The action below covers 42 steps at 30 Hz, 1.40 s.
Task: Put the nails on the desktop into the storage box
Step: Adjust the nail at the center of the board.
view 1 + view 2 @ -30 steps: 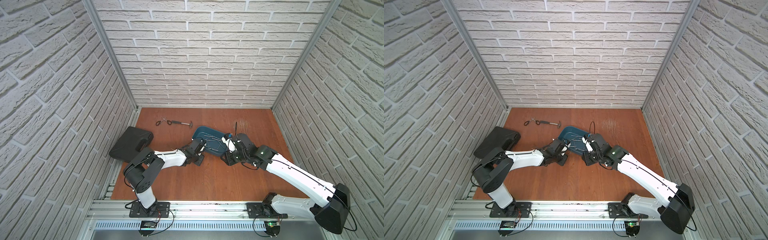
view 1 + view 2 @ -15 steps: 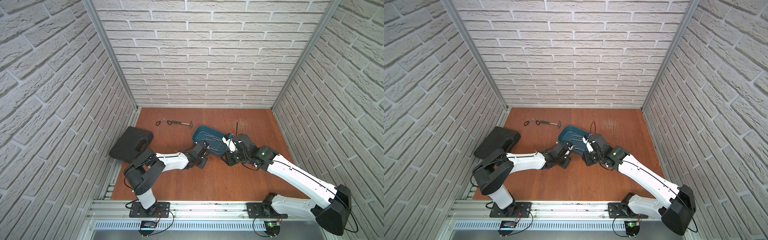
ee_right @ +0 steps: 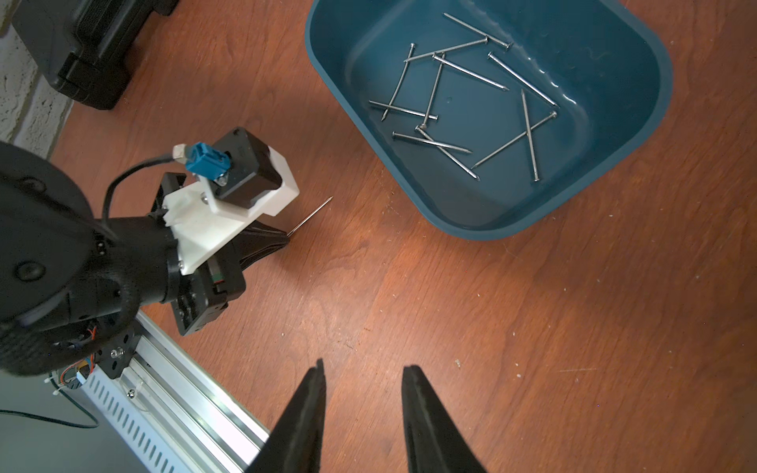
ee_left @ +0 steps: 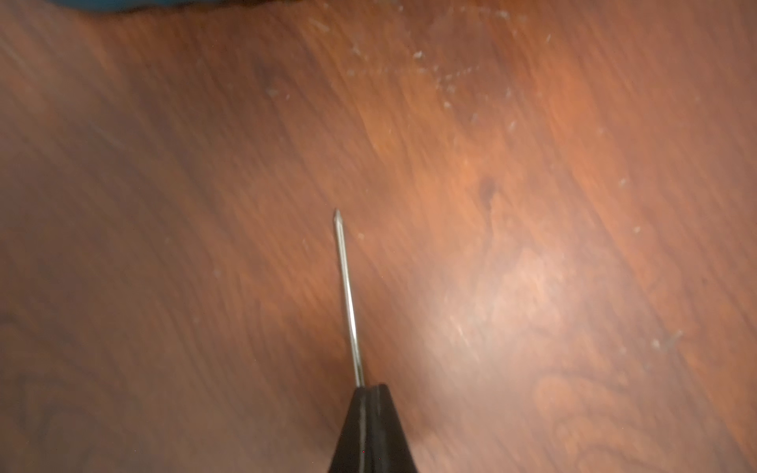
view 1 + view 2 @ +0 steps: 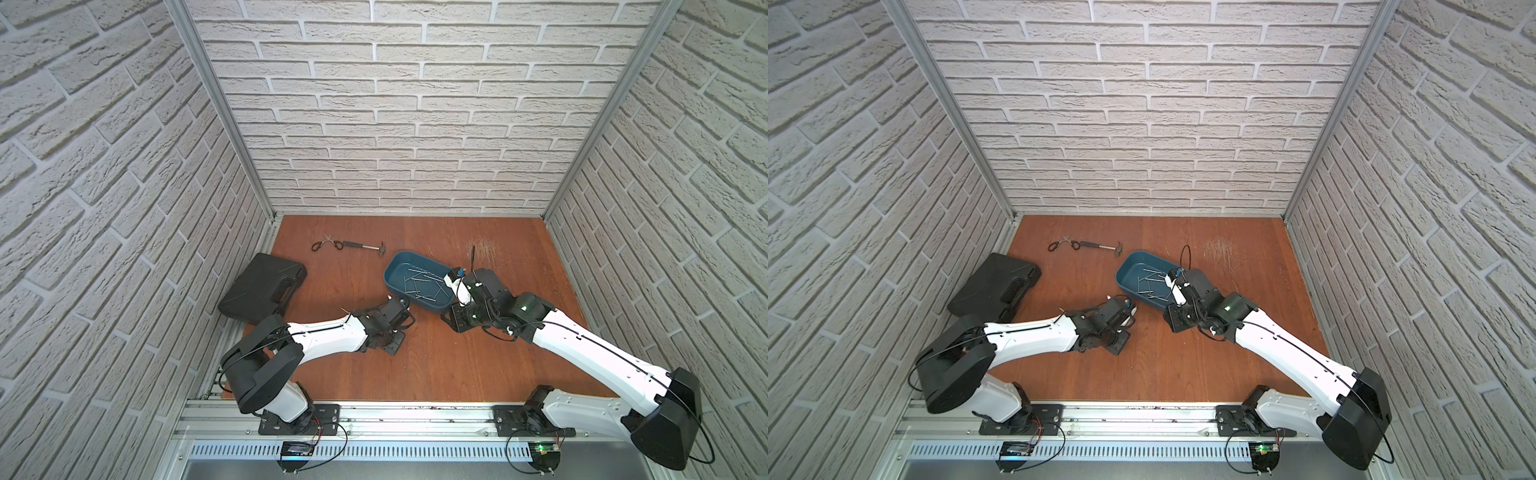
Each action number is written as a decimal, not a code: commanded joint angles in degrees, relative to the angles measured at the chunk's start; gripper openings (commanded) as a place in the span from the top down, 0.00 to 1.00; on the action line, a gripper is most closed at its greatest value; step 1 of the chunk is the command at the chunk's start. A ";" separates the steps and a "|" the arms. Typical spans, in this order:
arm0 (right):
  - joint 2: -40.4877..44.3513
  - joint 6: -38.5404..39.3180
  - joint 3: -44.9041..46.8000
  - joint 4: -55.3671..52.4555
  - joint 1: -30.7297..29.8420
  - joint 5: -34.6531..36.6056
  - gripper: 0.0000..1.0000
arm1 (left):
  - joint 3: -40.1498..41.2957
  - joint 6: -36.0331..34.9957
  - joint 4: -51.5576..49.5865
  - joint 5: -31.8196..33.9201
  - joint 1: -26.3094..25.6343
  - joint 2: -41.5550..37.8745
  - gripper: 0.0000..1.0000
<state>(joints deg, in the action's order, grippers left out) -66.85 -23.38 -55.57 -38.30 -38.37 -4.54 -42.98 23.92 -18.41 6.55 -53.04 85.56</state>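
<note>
Nail [image 4: 348, 299] sticks out of L gripper [image 4: 370, 393], clamped tight on it, over desktop [image 3: 450, 327] near storage box [image 3: 471, 225]. R gripper [image 3: 362, 389] partly open, nothing btwn fingers. Other nails [image 3: 471, 73] lie inside box.

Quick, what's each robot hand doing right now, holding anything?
Left fingers: closed, pinching one nail.
Right fingers: open, holding nothing.

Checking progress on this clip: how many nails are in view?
12 nails: eleven lie loose in the box, some crossing; one is clamped in the left tool, over the desktop short of the box. More may hide under the arms.
</note>
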 commanded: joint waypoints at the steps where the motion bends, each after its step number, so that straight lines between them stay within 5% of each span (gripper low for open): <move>1: -0.04 -0.44 0.82 2.39 -0.21 -0.42 0.65 | 0.15 1.08 -4.03 1.87 -0.45 -4.21 1.00; 12: 0.14 -0.35 1.08 2.56 -0.17 -0.30 0.65 | -8.49 -1.88 -12.33 4.42 0.94 -9.38 0.99; 18: 1.01 -0.53 2.00 2.71 -0.21 -0.33 0.65 | -6.78 -1.53 -12.28 2.25 4.78 -5.98 0.68; 42: 0.49 -0.35 2.12 2.71 -0.23 -0.39 0.65 | -4.21 -0.14 -7.34 -5.17 3.93 1.67 0.57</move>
<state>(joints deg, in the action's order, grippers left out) -66.89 -23.44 -53.93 -37.45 -38.37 -4.84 -47.66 22.90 -27.53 2.46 -48.34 87.02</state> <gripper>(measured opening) 0.353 0.425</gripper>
